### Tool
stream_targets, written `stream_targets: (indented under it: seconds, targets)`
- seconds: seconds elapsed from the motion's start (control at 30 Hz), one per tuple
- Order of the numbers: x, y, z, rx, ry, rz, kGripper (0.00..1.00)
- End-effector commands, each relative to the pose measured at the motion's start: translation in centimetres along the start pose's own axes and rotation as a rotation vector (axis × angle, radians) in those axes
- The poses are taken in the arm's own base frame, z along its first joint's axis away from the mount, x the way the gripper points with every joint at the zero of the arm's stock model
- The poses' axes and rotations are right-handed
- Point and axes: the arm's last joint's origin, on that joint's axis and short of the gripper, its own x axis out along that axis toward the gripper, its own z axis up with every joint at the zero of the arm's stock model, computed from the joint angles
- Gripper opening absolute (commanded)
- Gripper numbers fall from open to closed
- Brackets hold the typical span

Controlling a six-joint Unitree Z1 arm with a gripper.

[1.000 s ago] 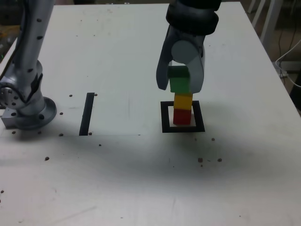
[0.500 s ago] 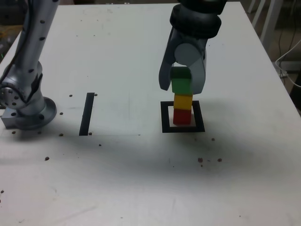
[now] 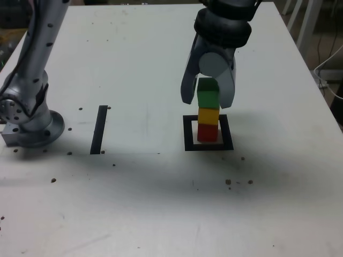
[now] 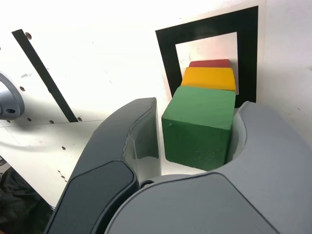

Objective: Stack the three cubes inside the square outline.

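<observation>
Tool (image 4: 195,131) about as high as a moment ago; jaws now parted around the green matte cube (image 4: 199,129). Cube sits between them, atop the yellow matte cube (image 3: 208,116), red matte cube (image 3: 207,133) lowest, inside black tape square (image 3: 188,145). Best: widen evenly, retreat straight up, no sideways brush.

Grey arm (image 3: 35,59), apparently black-banded, with rounded jaws (image 3: 208,92).
</observation>
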Motion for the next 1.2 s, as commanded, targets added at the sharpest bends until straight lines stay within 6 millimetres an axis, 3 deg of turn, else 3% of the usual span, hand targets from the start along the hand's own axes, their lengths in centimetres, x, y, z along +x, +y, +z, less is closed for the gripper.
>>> stream_targets:
  seconds: [0.0,0.2,0.37,0.67,0.93,1.17]
  targets:
    - [-0.1,0.0,-0.4,-0.001,0.023,-0.001,0.99]
    - [-0.7,0.0,-1.1,-0.004,0.005,0.006,0.99]
    - [-1.8,-0.1,-2.9,-0.012,-0.022,0.022,0.99]
    - [-3.3,0.3,-9.1,-0.063,-0.050,0.024,0.99]
    - [-1.6,0.4,-13.9,-0.096,-0.005,0.039,0.99]
    - [1.7,-0.1,-17.8,-0.113,0.022,0.041,1.00]
